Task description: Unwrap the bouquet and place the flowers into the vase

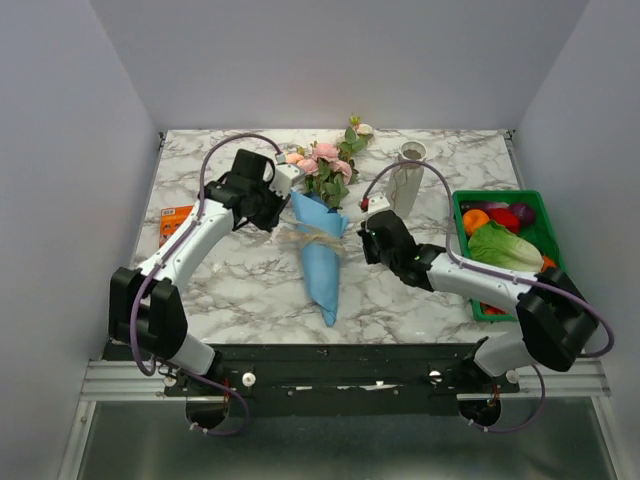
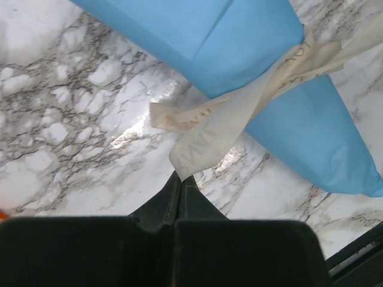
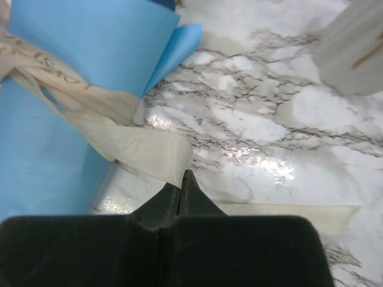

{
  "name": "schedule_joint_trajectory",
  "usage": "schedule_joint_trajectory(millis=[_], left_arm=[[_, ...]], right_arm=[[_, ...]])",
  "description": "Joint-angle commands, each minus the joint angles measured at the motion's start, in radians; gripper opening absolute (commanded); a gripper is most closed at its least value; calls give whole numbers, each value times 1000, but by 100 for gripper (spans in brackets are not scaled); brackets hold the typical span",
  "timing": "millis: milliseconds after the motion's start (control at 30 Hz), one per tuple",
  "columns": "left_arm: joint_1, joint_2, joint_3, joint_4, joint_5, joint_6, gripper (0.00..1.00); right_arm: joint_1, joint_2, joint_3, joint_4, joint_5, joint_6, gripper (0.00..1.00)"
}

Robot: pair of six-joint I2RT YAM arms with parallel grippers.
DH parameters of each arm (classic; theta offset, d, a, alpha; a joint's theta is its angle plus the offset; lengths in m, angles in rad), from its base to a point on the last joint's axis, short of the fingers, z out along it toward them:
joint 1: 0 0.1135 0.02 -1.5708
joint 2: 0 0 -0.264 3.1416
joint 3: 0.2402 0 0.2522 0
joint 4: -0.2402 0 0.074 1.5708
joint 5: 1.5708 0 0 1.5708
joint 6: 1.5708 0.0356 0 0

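Marble table [image 1: 230, 285] carries it all; bouquet [image 1: 322, 258] lies mid-table, blue cone tip near, blooms [image 1: 322, 165] far; vase [image 1: 405, 185] upright just right of the blooms; left gripper [image 2: 182, 179] and right gripper [image 3: 182, 177] each pinched tight on a beige ribbon [image 2: 239, 113] tail.

Bouquet paper [image 2: 263, 54] matt and smooth — ribbon [image 2: 221, 122] woven cloth — table [image 2: 72, 119] glossy.

On your marbled bench [image 1: 230, 280] the bouquet [image 1: 322, 262] lies at the middle, the vase [image 1: 406, 185] upright just beyond. A green crate [image 1: 495, 194] sits far right, an orange packet [image 1: 172, 225] far left.
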Motion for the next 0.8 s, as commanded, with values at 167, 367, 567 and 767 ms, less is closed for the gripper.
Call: schedule_joint_trajectory(millis=[167, 367, 567, 767], left_arm=[[278, -176, 76, -127, 1, 79, 0], [498, -234, 64, -173, 16, 145, 0], [650, -243, 31, -169, -23, 170, 0], [676, -265, -12, -167, -10, 170, 69]], right_arm=[[-49, -227, 25, -220, 312, 161, 1], [-231, -365, 16, -339, 330, 270, 1], [-284, -392, 42, -439, 435, 321, 1], [-299, -372, 73, -525, 459, 362, 88]])
